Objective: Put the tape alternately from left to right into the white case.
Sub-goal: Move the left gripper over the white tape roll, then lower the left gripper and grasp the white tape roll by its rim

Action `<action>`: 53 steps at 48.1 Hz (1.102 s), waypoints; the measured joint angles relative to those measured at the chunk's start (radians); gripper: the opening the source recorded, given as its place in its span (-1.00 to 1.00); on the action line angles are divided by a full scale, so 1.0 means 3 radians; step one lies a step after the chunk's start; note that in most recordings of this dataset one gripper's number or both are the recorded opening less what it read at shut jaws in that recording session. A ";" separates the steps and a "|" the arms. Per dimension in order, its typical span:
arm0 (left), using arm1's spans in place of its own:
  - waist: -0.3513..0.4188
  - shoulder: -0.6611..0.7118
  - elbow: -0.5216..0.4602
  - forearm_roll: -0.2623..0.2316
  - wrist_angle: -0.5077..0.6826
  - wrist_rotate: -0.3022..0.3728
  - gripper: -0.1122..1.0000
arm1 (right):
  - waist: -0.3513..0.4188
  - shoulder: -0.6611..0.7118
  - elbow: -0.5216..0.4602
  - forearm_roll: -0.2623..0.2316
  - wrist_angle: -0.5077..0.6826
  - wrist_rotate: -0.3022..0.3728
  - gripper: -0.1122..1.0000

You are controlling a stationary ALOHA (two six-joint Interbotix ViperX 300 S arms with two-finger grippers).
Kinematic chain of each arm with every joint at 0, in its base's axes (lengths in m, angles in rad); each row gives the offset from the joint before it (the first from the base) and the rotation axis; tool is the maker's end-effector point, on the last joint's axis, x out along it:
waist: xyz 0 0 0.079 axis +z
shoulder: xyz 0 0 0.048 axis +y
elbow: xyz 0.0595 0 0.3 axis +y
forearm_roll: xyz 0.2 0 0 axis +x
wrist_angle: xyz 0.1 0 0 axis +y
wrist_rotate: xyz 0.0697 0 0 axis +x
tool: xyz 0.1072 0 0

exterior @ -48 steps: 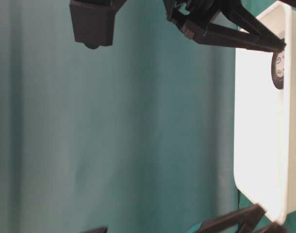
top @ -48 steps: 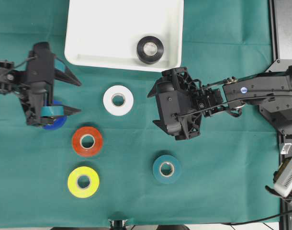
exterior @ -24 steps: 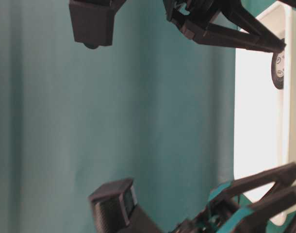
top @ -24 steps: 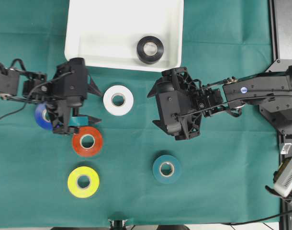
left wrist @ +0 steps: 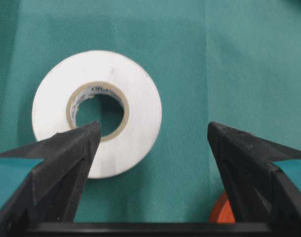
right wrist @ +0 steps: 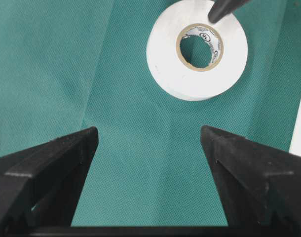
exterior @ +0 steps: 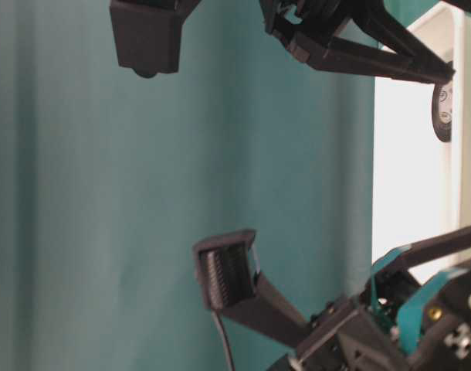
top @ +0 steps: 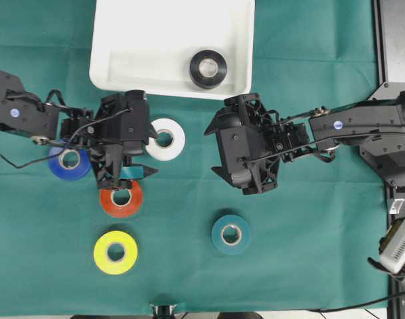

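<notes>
A black gripper finger (exterior: 228, 272) juts over the green cloth (exterior: 104, 201); beyond it stands the white case (exterior: 409, 170).

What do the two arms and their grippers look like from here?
Both arms are matte black with exposed black cables. The left gripper has long tapered black fingers with teal tape on them; the right gripper is all black. Each arm shows a small blue-white dot.
</notes>
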 measured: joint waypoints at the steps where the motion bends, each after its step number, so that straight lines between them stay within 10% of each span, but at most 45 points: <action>1: 0.0000 0.0026 -0.0010 0.0005 0.0000 0.0010 0.92 | 0.0005 0.0000 0.0000 0.0000 0.0000 0.0000 0.71; 53: 0.0010 0.0368 -0.0327 0.0005 0.0276 -0.0005 0.87 | 0.0005 0.0000 0.0000 0.0000 -0.0005 0.0005 0.71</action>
